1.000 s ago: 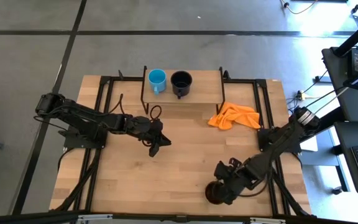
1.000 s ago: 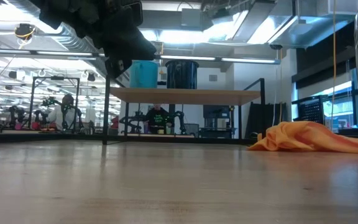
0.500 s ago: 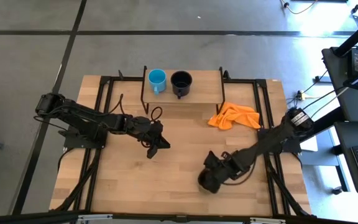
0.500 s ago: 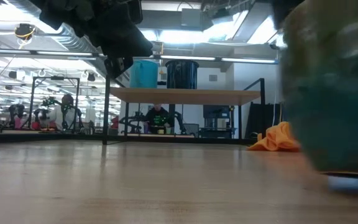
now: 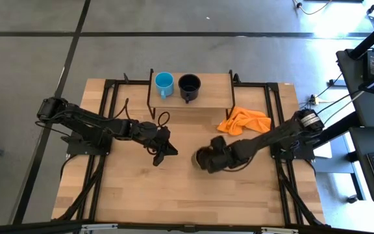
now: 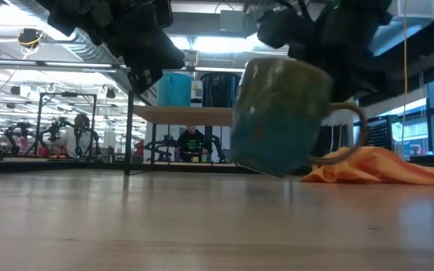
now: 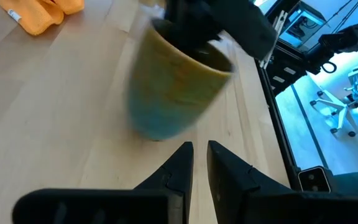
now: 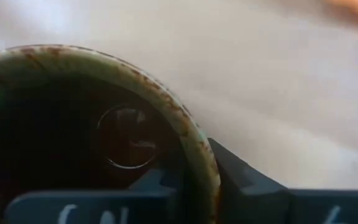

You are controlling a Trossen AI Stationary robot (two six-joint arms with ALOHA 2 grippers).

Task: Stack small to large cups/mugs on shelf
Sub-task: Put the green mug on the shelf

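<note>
Brown mug (image 6: pixel 281 117) clamped in right claw (image 5: pixel 208 159), airborne; left claw (image 5: pixel 163 151) together nearby; orange cloth (image 5: pixel 244 121) beside.

The right gripper (image 5: pixel 208 158) has carried the brown mug (image 5: pixel 202 158) from the table's near right edge up and leftward to mid-table, now near the left gripper (image 5: pixel 163 153). In the low view the mug (image 6: pixel 281 117) has gone from filling the right edge to hanging tilted, clear of the tabletop (image 6: pixel 202 218).
</note>
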